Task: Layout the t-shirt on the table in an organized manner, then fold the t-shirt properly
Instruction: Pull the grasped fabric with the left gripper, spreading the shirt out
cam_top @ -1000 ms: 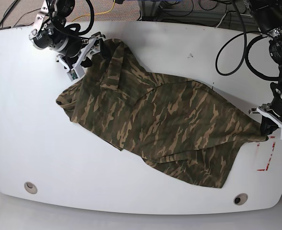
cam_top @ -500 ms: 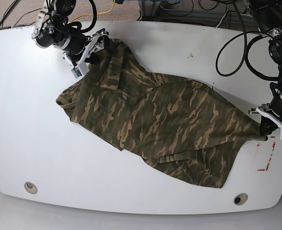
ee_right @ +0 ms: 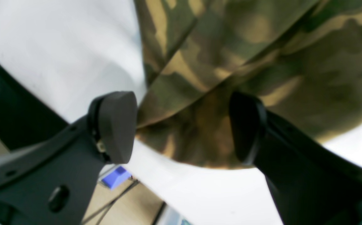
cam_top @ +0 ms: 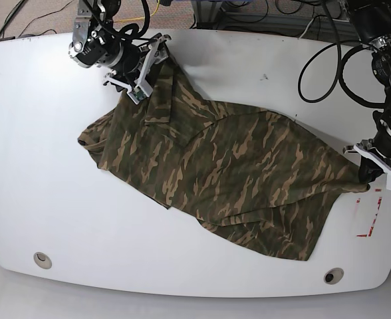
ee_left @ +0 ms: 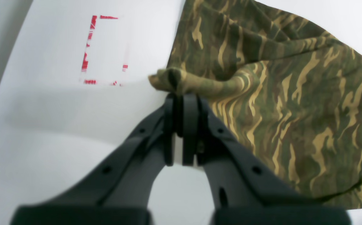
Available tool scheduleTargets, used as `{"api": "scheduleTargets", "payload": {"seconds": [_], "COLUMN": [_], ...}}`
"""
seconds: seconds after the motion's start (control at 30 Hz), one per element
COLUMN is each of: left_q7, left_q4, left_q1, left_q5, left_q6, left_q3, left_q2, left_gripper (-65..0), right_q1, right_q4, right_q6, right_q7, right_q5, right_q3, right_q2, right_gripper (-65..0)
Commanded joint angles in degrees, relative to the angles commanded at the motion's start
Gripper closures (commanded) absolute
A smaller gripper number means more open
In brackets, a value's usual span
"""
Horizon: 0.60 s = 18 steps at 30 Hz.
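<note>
The t-shirt [cam_top: 229,173] lies crumpled across the middle of the table [cam_top: 36,166], stretched from about ten o'clock toward four o'clock in the base view. At three o'clock the left gripper [cam_top: 370,174] reaches down from its cabled arm, its jaws pressed together on a bunched tip of fabric beside the red tape outline [ee_left: 97,50]. At eleven o'clock the right gripper [cam_top: 147,64] angles in low over the far end of the shirt, jaws spread wide, with cloth lying between the pads [ee_right: 118,125].

t-shirt [ee_right: 230,62] blurred, cut off in right wrist view.
</note>
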Motion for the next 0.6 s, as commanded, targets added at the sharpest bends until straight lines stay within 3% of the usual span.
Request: {"api": "scheduleTargets", "payload": {"seconds": [0.3, 0.6], "left_q7": [0.0, 0.0], "left_q4": [0.0, 0.0], "left_q1": [0.1, 0.1], "left_q5": [0.0, -0.1], "left_q6": [0.0, 0.0], "left_q3": [0.0, 0.0], "left_q2": [0.0, 0.0], "left_gripper": [-0.1, -0.1], "right_q1": [-0.1, -0.9], "right_q4": [-0.4, -0.4], "right_q6": [0.00, 0.00], "right_q7": [1.7, 1.8], "right_q5": [-2.7, -3.1], "right_q3": [-0.7, -5.5], "right_q2": [-0.2, -0.2], "right_gripper": [-44.4, -44.4]}}
